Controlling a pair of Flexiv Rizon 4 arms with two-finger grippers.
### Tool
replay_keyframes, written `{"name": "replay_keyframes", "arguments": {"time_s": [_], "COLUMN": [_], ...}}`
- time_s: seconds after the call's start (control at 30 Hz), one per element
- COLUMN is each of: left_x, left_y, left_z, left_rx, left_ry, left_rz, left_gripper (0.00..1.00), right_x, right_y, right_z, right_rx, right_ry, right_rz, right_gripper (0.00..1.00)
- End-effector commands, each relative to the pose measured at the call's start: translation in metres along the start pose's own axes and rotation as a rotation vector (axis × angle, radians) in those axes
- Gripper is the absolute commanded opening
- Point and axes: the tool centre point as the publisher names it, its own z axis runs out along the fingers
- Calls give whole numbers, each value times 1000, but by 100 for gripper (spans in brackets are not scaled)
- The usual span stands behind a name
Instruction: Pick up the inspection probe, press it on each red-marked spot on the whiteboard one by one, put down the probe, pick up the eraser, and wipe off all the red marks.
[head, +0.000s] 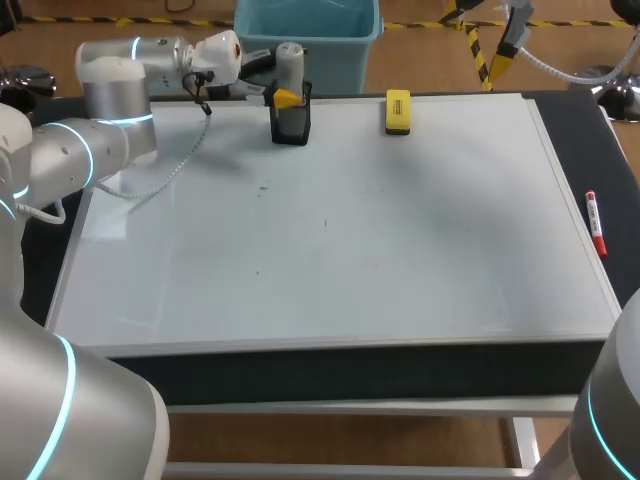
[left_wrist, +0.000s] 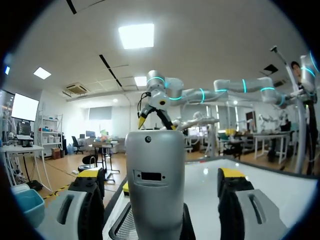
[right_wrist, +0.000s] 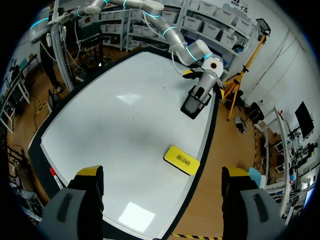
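Observation:
The grey inspection probe (head: 290, 62) stands upright in a black mesh holder (head: 291, 125) at the back of the whiteboard (head: 330, 230). My left gripper (head: 284, 90) is around the probe (left_wrist: 154, 185). In the left wrist view its yellow-tipped fingers (left_wrist: 89, 192) stand open, with a gap on each side of the probe. The yellow eraser (head: 398, 111) lies flat on the board, to the right of the holder. My right gripper (right_wrist: 162, 197) is open and empty, high above the far edge, looking down on the eraser (right_wrist: 181, 160) and the probe (right_wrist: 196, 100). I see no red marks on the board.
A red marker pen (head: 596, 222) lies on the dark table strip beside the board's right edge. A blue bin (head: 308, 40) stands just behind the holder. A few small dark specks dot the board's middle.

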Motion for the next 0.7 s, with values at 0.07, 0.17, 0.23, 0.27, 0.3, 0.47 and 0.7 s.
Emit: {"name": "replay_keyframes", "arguments": {"time_s": [0.07,0.17,0.23,0.27,0.3,0.47,0.7], "left_x": [2,10,16,19,22,36,61], "left_y": [-12,-15,-15,-16,-16,-19,-27], "left_z": [-12,-22,-32,-37,-42,-64,-90], "left_rx": [-117,-229,-274,-291,-312,-372,-460], "left_ry": [103,26,-16,-37,-57,-121,-206], "left_rz": [8,23,32,32,35,48,75], "left_gripper": [100,100,100,100,100,100,100], "right_x": [0,0,0,0,0,0,0], "right_y": [0,0,0,0,0,0,0], "right_z": [-1,-1,-1,-1,-1,-1,-1], "right_rx": [4,4,4,4,4,4,4], "right_ry": [3,3,3,3,3,3,3], "right_rz": [-1,-1,-1,-1,-1,-1,-1], "right_gripper": [100,100,100,100,100,100,100]}}
